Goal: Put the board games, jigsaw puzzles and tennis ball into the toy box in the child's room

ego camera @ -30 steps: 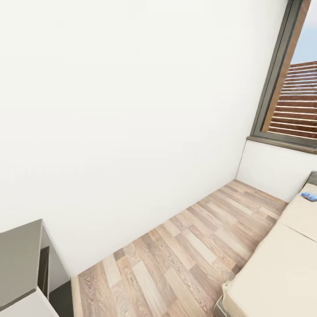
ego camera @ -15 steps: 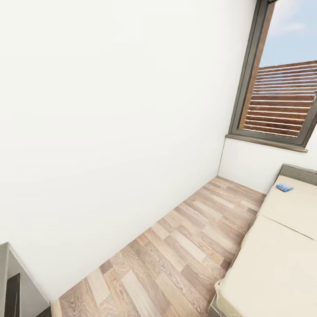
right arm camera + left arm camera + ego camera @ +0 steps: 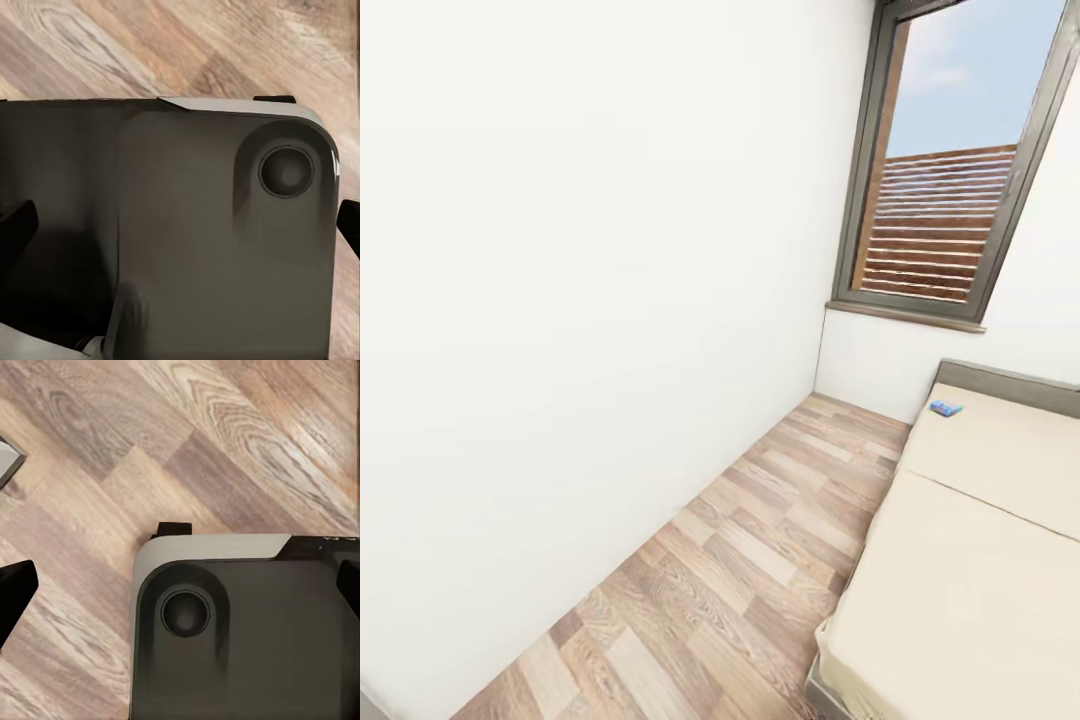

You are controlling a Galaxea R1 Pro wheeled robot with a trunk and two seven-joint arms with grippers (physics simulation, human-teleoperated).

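Both grippers hung over the wooden floor (image 3: 760, 560) with fingers apart and empty, left gripper (image 3: 180, 585) and right gripper (image 3: 180, 225) alike; one blue board game (image 3: 946, 408) lay far off on the bed (image 3: 960, 560), near the headboard, uncollected; judging by this, most of the task remained.

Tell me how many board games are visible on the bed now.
1: a blue board game lies on the bed near the headboard. Part of the bed is out of frame, so another may be hidden.
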